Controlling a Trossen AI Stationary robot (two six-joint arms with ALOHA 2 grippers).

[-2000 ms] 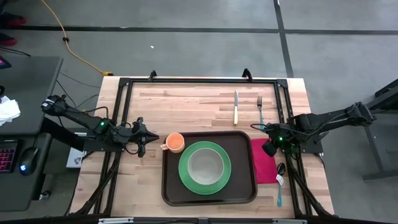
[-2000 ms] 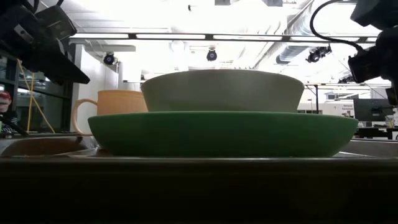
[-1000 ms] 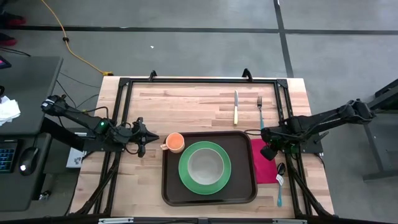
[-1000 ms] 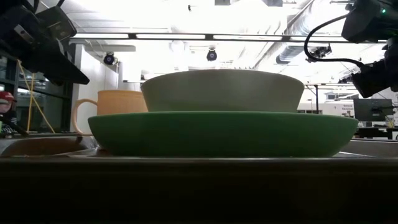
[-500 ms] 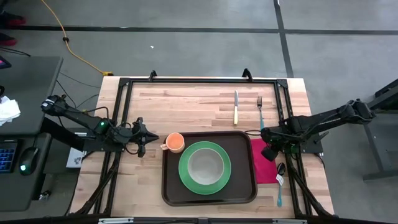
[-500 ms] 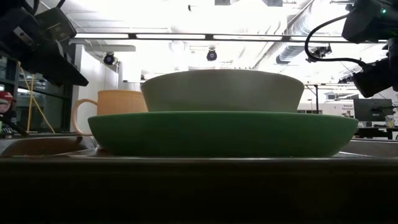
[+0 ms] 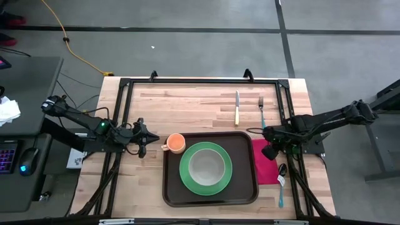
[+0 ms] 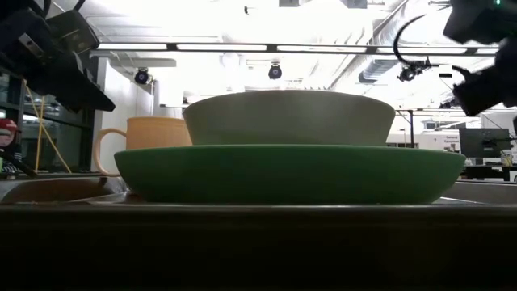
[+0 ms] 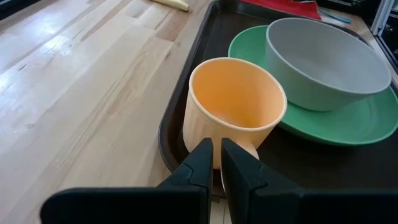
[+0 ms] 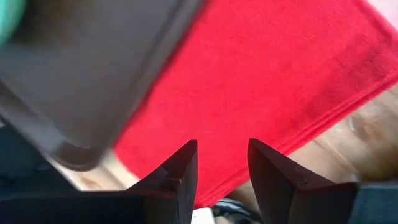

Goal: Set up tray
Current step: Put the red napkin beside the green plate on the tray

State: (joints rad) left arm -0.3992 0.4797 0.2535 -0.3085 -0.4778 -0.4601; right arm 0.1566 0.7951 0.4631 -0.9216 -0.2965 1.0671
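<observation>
The dark brown tray (image 7: 172, 187) lies at the table's near middle. On it rests a green plate (image 7: 186, 169) with a grey bowl (image 7: 206, 166) in it, and an orange cup (image 7: 176, 143) stands on its base in the tray's far left corner, handle toward the left. My left gripper (image 7: 145, 142) hovers just left of that handle, its fingers shut, (image 9: 216, 144). My right gripper (image 7: 270, 151) hangs open above the red napkin (image 7: 265, 166), which lies flat on the table against the tray's right rim; the napkin (image 10: 267, 81) shows beneath the spread fingers.
A knife (image 7: 237, 107) and a fork (image 7: 261, 111) lie on the wood beyond the tray's far right corner. A spoon (image 7: 281, 181) lies right of the napkin. Black frame rails (image 7: 200, 81) run along the table's far and side edges. Bare wood spreads left of the tray.
My right gripper has shifted slightly sideways above the napkin, staying open. The left arm, tray, cup, plate and bowl have kept still.
</observation>
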